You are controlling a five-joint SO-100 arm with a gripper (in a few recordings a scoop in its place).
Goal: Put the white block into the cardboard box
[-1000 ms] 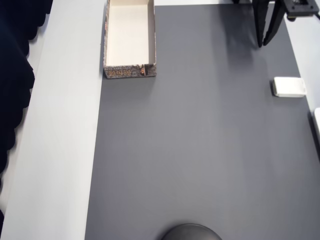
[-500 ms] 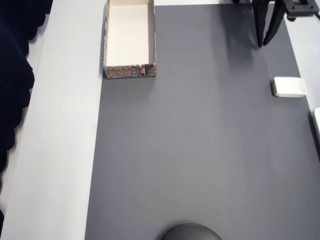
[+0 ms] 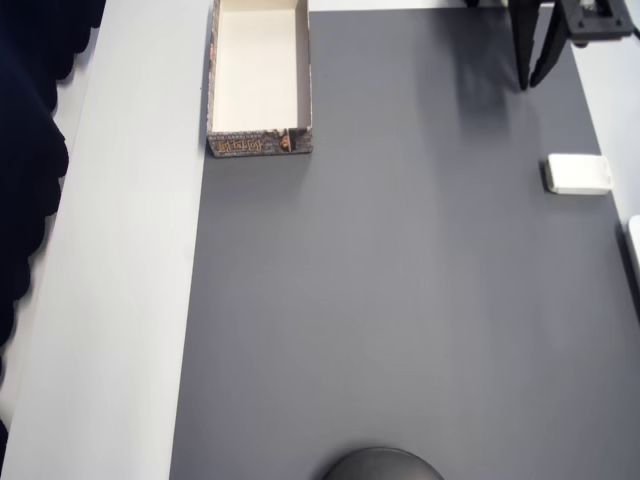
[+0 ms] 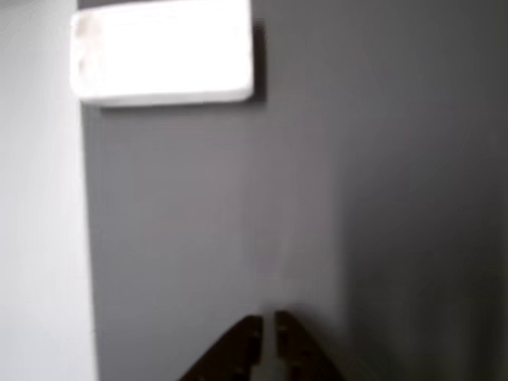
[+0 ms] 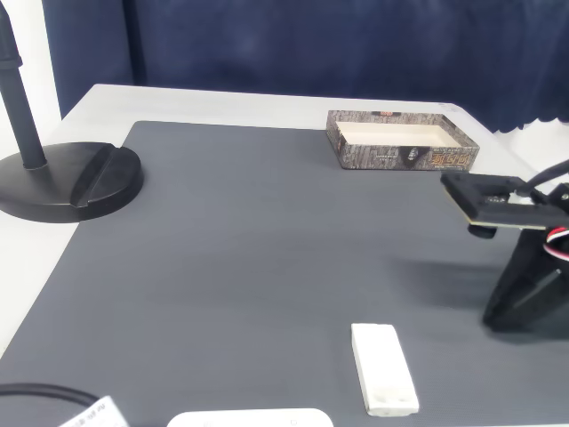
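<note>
1. 0 steps of the task look finished to you: the white block lies flat on the grey mat, near the mat's front edge in the fixed view, nothing holding it. Pickup, carry and drop are all left.
2. Just beside that front edge you see 1 larger white slab, cut off by the picture; it is not the target.
3. Your gripper hangs over bare mat, apart from the block. In the wrist view the 2 dark fingertips sit nearly together with only a thin slit between them, so you should read it as closed and carrying nothing. The block shows bright at that view's top left, close to the mat's edge.
4. In the overhead view the block rests by the mat's right edge, with the gripper near the top right corner.
5. Farthest off, 1 cardboard box sits at the mat's far edge in the fixed view, its cream inside empty, well apart from the block.
6. 1 black stand base rests at the mat's left edge.
</note>
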